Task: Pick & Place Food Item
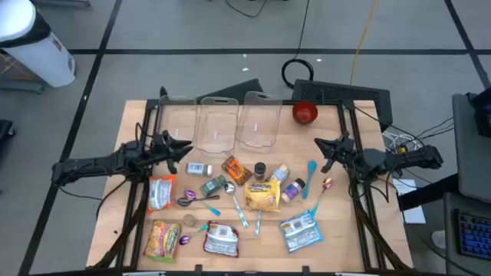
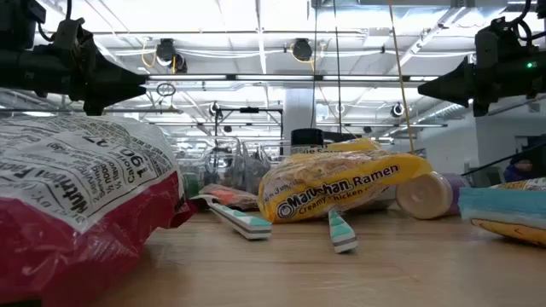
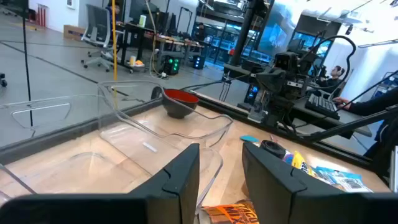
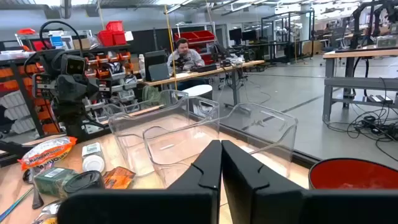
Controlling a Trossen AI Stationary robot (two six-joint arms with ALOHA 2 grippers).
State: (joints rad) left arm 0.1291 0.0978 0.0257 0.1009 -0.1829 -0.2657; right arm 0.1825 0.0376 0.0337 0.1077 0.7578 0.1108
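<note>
From above, food packets are seen scattered over the wooden table (image 1: pixel 337 230), with three clear plastic bins (image 1: pixel 236 123) behind them, probably as drop-off points. The left gripper (image 1: pixel 186 146) is held near the bins, the right gripper (image 1: pixel 319 142) opposite.

At table level, a glossy yellow ramen packet (image 2: pixel 341 193) is shown lying flat (untouched).

The left fingers (image 3: pixel 181 180) are parted narrowly, empty.

The right fingers (image 4: pixel 205 171) are pressed together, holding nothing.
</note>
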